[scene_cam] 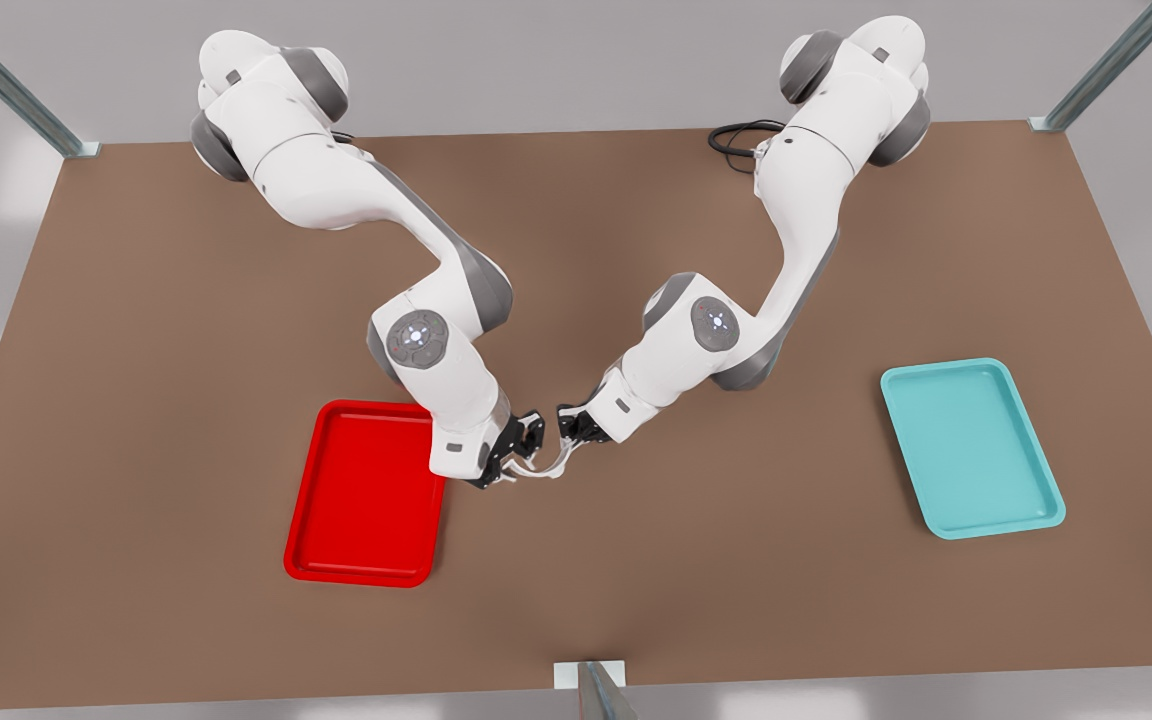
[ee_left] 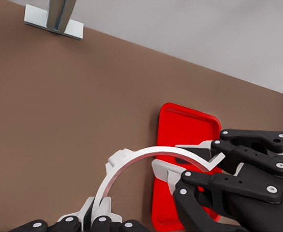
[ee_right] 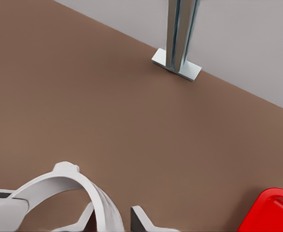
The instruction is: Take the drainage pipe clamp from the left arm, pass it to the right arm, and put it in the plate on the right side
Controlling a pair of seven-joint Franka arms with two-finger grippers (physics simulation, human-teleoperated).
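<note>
Handover above the brown table [scene_cam: 186, 330], just beside the red tray.
The thin white curved plastic pipe clamp [scene_cam: 548, 467] spans the two black two-finger grippers: the left gripper [scene_cam: 568, 428], on the front view's right, grips one end, while the right gripper [scene_cam: 511, 462], at the edge of the bright red rectangular tray [scene_cam: 361, 500], has its fingers [ee_left: 166, 170] around the other end. A teal tray [scene_cam: 971, 447] lies well apart.

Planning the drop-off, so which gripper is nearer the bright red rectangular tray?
Right. The right gripper hangs beside the red tray's edge; the left gripper sits farther off, across the white plastic clamp.
</note>
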